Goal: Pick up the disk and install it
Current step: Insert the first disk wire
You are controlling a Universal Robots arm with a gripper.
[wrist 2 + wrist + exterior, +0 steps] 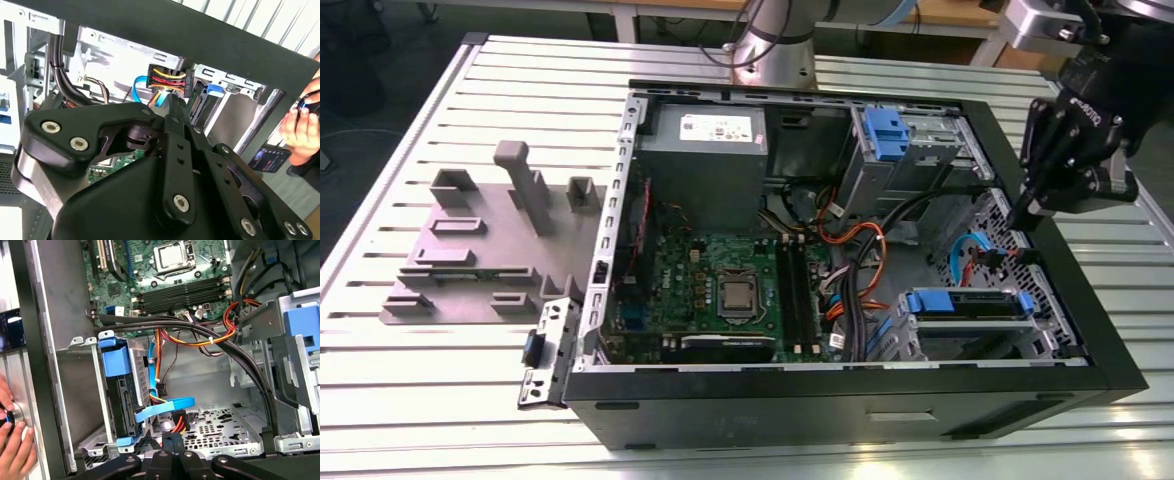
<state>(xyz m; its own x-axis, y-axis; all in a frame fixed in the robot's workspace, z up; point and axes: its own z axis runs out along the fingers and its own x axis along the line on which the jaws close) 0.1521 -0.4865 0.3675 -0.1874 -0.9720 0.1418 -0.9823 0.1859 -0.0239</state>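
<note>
Slatted metal forms the desk (pixel 427 400) under your open computer case (pixel 854 410), with a grey fixture plate (pixel 467 260) lying beside the case at nine o'clock in the exterior view. Your gripper (pixel 1023 212) hangs over the case's edge at about two o'clock in that view, and its jaws look pressed together with nothing between them, as the second wrist view also suggests. The disk (pixel 970 305) in its blue carrier already sits in the drive cage at roughly five o'clock inside the case; in the first wrist view it (pixel 120 390) appears slotted in, with a blue data cable (pixel 165 407) running just beside it. Judging by that, the picking and most of the seating look done; whether it is fully latched or cabled you cannot tell. A person's hand (pixel 15 440) rests just outside the case wall.
</note>
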